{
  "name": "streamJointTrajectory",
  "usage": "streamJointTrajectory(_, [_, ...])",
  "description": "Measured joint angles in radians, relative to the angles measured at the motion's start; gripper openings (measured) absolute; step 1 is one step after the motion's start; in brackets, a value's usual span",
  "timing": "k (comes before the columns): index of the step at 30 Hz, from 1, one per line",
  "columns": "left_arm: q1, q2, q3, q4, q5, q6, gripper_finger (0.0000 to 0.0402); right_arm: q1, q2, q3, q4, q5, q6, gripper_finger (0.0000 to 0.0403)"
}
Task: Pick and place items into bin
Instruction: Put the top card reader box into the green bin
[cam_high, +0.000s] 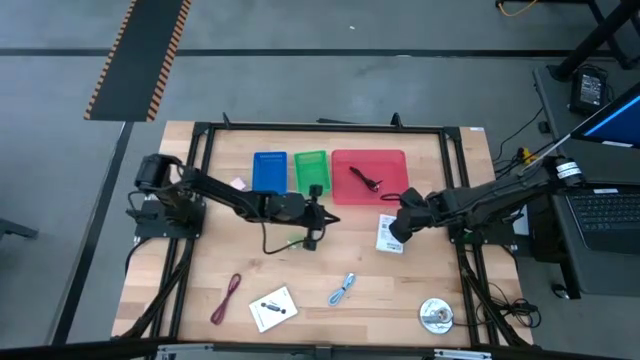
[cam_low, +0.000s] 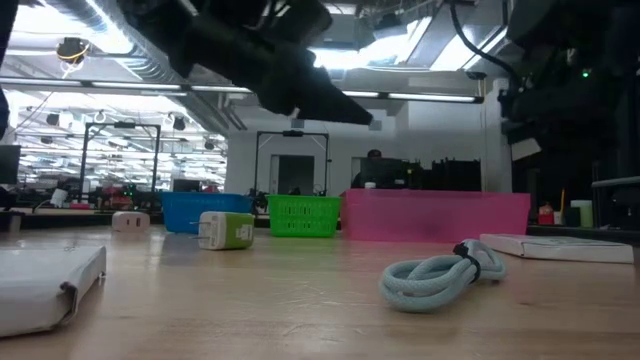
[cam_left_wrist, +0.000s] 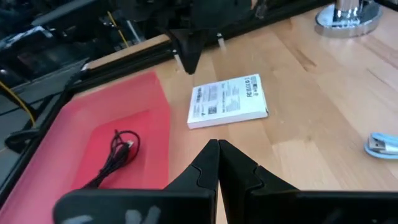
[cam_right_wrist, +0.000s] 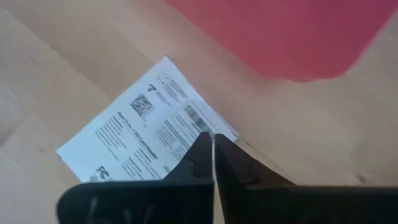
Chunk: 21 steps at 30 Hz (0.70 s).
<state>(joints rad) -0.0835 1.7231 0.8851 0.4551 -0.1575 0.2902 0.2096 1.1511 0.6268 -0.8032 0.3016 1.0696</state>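
Observation:
My left gripper (cam_high: 330, 219) hovers shut and empty over bare wood in front of the green bin (cam_high: 311, 170). It points toward the white printed packet (cam_left_wrist: 227, 101). My right gripper (cam_right_wrist: 213, 138) is shut and slants down just over that packet's (cam_high: 390, 235) edge nearest the red bin (cam_high: 345, 195). In the left wrist view its tip (cam_left_wrist: 189, 62) stands a little clear of the packet's corner. A black cable (cam_left_wrist: 118, 152) lies in the red bin. On the table lie a green-white piece (cam_low: 225, 230), a light-blue cable loop (cam_low: 440, 272), a maroon cable (cam_high: 228, 297) and a white card (cam_high: 273, 308).
A blue bin (cam_high: 269, 170) stands left of the green one at the table's far side. A small pale piece (cam_high: 238, 184) lies left of the blue bin. A round metal object (cam_high: 436, 315) sits near the front right corner. A black frame (cam_high: 200, 150) rims the table.

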Motion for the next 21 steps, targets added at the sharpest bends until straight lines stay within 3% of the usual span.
streamJointTrajectory(11, [0.000,0.198,0.113,-0.003,0.005,-0.033,0.0002,0.000,0.009,-0.063,0.031,0.000,0.077,0.0000])
streamJointTrajectory(21, [-0.001,0.221,0.127,0.016,0.007,-0.044,0.0002,0.000,0.014,-0.092,0.087,0.000,0.104,0.0000])
